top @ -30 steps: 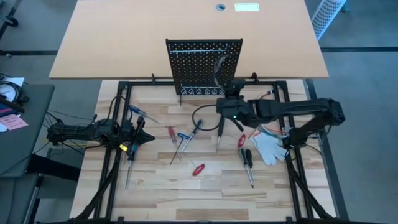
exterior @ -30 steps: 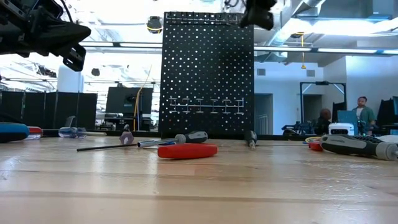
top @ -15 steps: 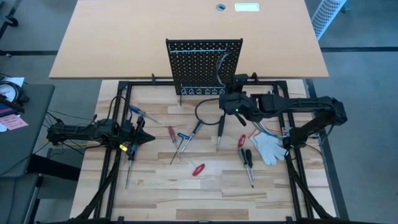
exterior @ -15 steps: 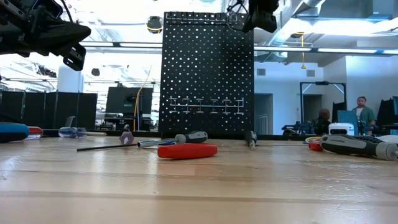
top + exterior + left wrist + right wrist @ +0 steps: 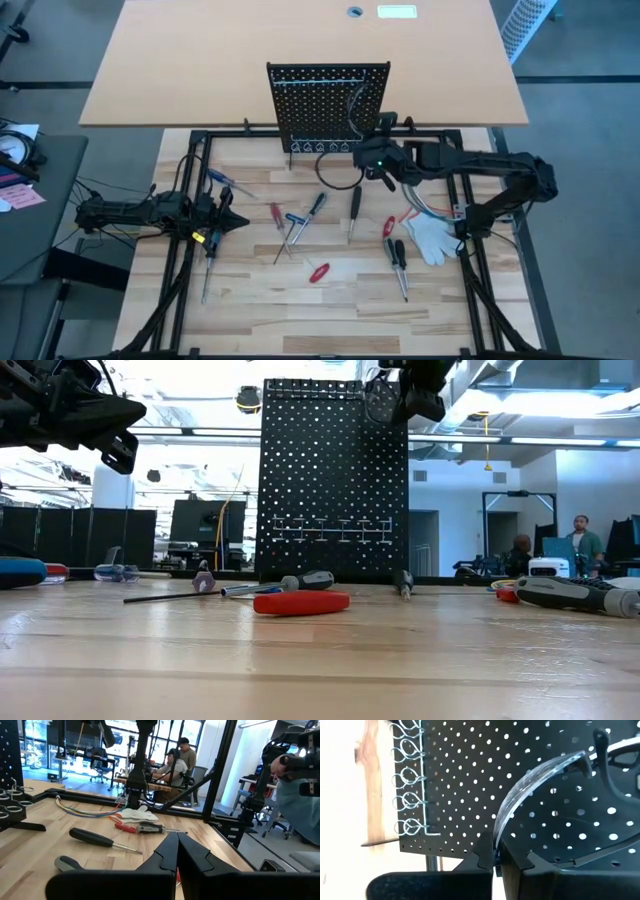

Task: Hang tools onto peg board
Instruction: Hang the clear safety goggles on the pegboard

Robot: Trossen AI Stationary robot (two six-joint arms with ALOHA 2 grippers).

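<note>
The black peg board (image 5: 328, 107) stands upright at the table's far edge, with a row of wire hooks (image 5: 407, 785) along its bottom. Several screwdrivers lie flat on the wood: a black one (image 5: 354, 203), a red one (image 5: 319, 272) and a blue one (image 5: 298, 222). Red-handled tools (image 5: 389, 226) lie there too. My right gripper (image 5: 374, 160) hovers in front of the board's right side, near its top (image 5: 420, 390), shut on a grey cable loop (image 5: 336, 172). My left gripper (image 5: 235, 222) waits shut and level over the table's left side. My right gripper pinches one strand of the cable loop (image 5: 499, 827) between its two fingers. The fingers come from the table's right and slant a little downward toward the board. From the fingers the cable arcs away across the board's face (image 5: 355, 105) and hangs clear of the table.
A white glove (image 5: 432, 237) and coloured wires (image 5: 425, 210) lie at the right. A black metal frame (image 5: 200, 140) borders the wood top. Another screwdriver (image 5: 207, 275) lies near the left arm. People sit in the room behind (image 5: 180, 762).
My right gripper has swung toward the table's far edge and the peg board, turning a little. The cable loop has gone with it, closer to the board's face. The left arm has kept still.
</note>
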